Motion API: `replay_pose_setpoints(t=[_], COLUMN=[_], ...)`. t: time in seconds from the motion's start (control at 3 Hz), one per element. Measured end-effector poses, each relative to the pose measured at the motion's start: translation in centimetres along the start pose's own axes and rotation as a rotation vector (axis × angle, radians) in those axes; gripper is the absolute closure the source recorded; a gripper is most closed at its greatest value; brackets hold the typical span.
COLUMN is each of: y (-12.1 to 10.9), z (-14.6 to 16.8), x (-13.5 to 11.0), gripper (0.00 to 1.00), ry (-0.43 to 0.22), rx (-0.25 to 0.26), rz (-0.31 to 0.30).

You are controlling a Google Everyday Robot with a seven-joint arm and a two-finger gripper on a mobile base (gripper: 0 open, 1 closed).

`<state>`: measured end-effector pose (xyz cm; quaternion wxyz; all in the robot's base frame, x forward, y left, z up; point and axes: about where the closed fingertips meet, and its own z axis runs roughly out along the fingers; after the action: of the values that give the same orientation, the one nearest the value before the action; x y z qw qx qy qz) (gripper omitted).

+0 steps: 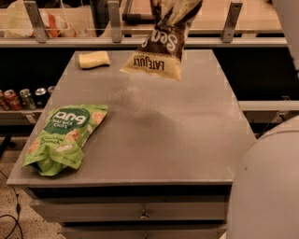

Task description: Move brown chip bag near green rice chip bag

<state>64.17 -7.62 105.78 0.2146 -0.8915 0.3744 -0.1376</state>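
The brown chip bag (161, 49) hangs upside down in the air over the far middle of the grey table (187, 140), its cream end with "LATE JULY" lowest. My gripper (180, 4) is at the top edge of the view, mostly cut off, shut on the bag's upper end. The green rice chip bag (65, 137) lies flat at the table's front left corner, well apart from the brown bag. A shadow of the hanging bag falls on the table's middle.
A small yellow sponge-like block (93, 59) lies at the table's far left. Soda cans (23, 98) stand on a lower shelf to the left. A railed counter (224, 21) runs behind the table. My pale rounded body (271, 186) fills the lower right.
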Motion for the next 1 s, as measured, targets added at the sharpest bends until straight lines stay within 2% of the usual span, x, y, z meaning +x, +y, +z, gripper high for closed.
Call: replay_pose_setpoints(t=[0.67,1.0], y=[-4.4,-5.3], z=[0.4,-0.3], x=[-9.5,-13.1], gripper=[1.00,1.00], ry=[-0.285,-0.413], rx=[0.090,0.129], rz=[-0.169,-0.224])
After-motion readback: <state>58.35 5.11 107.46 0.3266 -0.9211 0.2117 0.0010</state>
